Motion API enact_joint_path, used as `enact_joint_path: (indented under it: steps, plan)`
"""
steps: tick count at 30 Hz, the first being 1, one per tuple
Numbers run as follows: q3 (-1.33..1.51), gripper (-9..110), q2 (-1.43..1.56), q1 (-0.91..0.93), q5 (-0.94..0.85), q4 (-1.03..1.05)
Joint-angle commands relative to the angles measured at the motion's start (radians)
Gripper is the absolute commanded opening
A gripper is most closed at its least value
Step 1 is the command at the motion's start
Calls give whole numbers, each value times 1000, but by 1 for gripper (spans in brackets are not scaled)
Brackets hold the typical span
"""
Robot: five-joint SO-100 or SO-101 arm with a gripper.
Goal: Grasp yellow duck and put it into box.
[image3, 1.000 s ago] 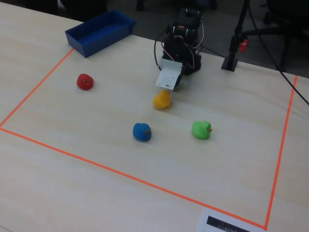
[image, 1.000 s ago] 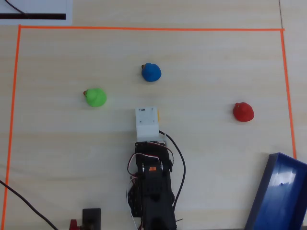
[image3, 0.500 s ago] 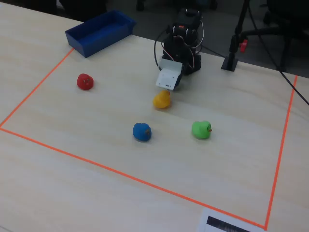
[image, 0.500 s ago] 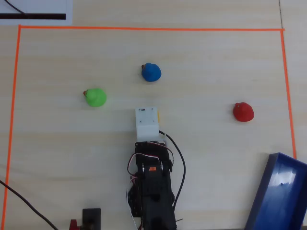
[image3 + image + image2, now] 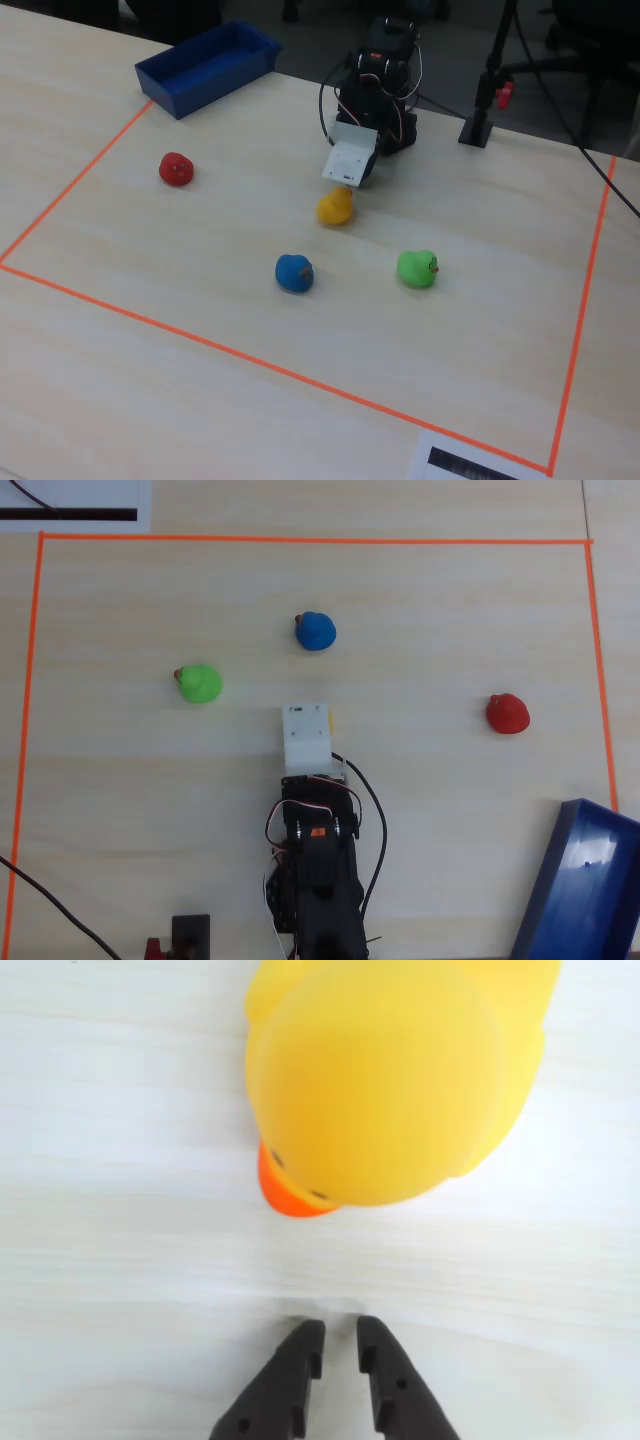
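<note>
The yellow duck fills the top of the wrist view, its orange beak pointing down-left toward my fingers. My gripper sits just short of the duck and does not touch it; its jaws stand nearly together with only a narrow gap and hold nothing. In the fixed view the duck sits right in front of the arm's white wrist block. From overhead that block covers the duck except for a yellow sliver. The blue box stands at the lower right of the overhead view, and at the top left of the fixed view.
A green duck, a blue duck and a red duck sit apart on the light wood table, inside an orange tape border. Cables and the arm's base are at the near edge.
</note>
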Motion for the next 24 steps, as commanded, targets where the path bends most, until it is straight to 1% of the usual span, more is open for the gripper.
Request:
enact_joint_path:
  steps: [1, 15, 20, 24]
  plan:
    - [2, 1, -2, -6, 8, 5]
    - [2, 1, -2, -6, 8, 5]
    - [2, 0, -2, -46, 6, 5]
    - [2, 0, -2, -40, 6, 5]
